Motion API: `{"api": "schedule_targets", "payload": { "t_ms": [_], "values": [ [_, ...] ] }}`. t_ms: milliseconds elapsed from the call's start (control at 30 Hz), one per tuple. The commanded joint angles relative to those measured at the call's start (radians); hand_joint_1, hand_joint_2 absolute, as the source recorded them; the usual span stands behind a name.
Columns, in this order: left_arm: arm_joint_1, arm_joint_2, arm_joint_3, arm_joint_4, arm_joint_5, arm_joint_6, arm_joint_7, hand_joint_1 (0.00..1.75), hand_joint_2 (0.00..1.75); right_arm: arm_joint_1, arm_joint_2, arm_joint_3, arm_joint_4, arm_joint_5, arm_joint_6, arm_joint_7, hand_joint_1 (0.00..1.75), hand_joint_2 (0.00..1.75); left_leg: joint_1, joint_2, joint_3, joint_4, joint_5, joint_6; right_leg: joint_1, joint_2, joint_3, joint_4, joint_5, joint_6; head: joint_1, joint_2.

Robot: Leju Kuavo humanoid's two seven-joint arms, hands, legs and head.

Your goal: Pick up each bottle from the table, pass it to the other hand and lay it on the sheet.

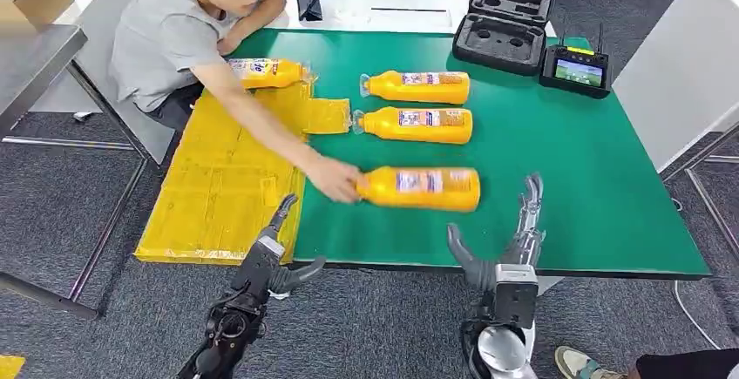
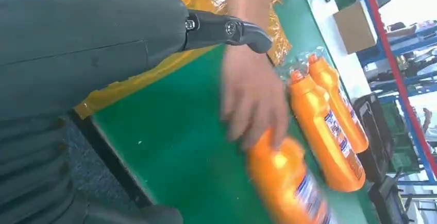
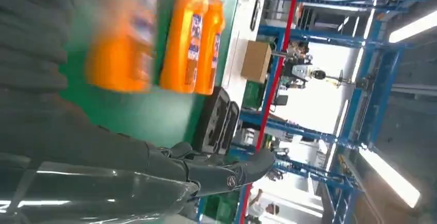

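1. My left hand [image 1: 277, 253] and right hand [image 1: 510, 244] hover at the counter's [image 1: 593, 187] near edge, fingers spread, holding nothing.
2. A person's hand [image 1: 334, 179] grips the nearest orange bottle [image 1: 421, 188], seemingly by its neck.
3. One bottle [image 1: 266, 71] lies on the yellow sheet [image 1: 218, 187].

Glossy plastic bottle [image 1: 419, 188], crinkly sheet [image 1: 225, 189]

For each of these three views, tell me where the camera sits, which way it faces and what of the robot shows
Head view: high on the body, looking down at the green table; left hand and right hand below.
Left wrist view: behind the left hand, facing a person's hand on the nearest bottle.
Right wrist view: behind the right hand, facing the bottles and blue racking.
Shared: all show the nearest bottle.
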Motion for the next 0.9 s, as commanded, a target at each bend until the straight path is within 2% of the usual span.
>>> {"api": "schedule_targets", "payload": {
  "t_ms": [33,300,367,433,467,667,767,900],
  "values": [
    [-0.026,0.009,-0.037,0.075,0.009,-0.006,-0.013,0.00,1.75,0.002,0.018,-0.156,-0.007,0.291,-0.033,-0.001,0.00,1.75,0.001,0.000,0.003,0.001,-0.002,-0.002,0.001,0.000,0.003,0.000,-0.002,-0.002,0.000,0.000],
    [-0.026,0.009,-0.037,0.075,0.009,-0.006,-0.013,0.00,1.75,0.002,0.018,-0.156,-0.007,0.291,-0.033,-0.001,0.00,1.75,0.001,0.001,0.003,0.002,-0.002,-0.002,0.002,0.001,0.003,0.001,-0.002,-0.003,0.000,0.000],
    [-0.043,0.001,-0.032,0.096,0.022,-0.013,-0.019,0.00,1.75,-0.007,0.020,-0.168,0.013,0.379,-0.033,-0.001,0.00,1.75,0.001,0.001,0.003,0.001,-0.001,-0.002,0.001,0.000,0.003,0.000,-0.001,-0.002,0.000,0.000],
    [-0.075,-0.008,-0.043,0.139,0.029,-0.032,-0.024,0.00,1.75,-0.039,0.021,-0.212,0.106,0.566,-0.033,-0.001,0.00,1.75,0.002,0.000,0.003,0.003,-0.003,-0.002,0.002,-0.001,0.004,0.003,-0.003,-0.004,0.000,0.000],
    [-0.087,-0.012,-0.047,0.157,0.030,-0.036,-0.027,0.00,1.75,-0.048,0.021,-0.226,0.123,0.596,-0.033,-0.001,0.00,1.75,0.001,0.000,0.002,0.000,-0.001,-0.001,0.001,-0.001,0.002,0.000,-0.001,-0.002,0.000,0.000],
    [-0.100,-0.027,-0.071,0.188,0.036,-0.060,-0.049,0.00,1.75,-0.156,-0.002,-0.203,0.408,0.728,-0.033,0.002,0.00,1.75,0.001,0.002,0.004,0.000,-0.001,-0.001,0.002,0.001,0.005,-0.002,0.000,-0.002,0.000,0.000],
    [-0.104,-0.028,-0.081,0.182,0.034,-0.062,-0.058,0.00,1.75,-0.200,-0.029,-0.208,0.474,0.728,-0.003,0.003,0.00,1.75,0.002,0.001,0.004,0.000,-0.001,-0.002,0.002,0.001,0.005,-0.001,0.000,-0.002,0.000,0.000],
    [-0.116,-0.031,-0.094,0.165,0.038,-0.067,-0.066,0.00,1.75,-0.335,-0.082,-0.225,0.648,0.749,0.040,0.011,0.00,1.75,0.001,0.003,0.003,0.001,-0.001,-0.001,0.001,0.002,0.003,0.000,0.001,-0.001,0.000,0.000]
  ]
}}
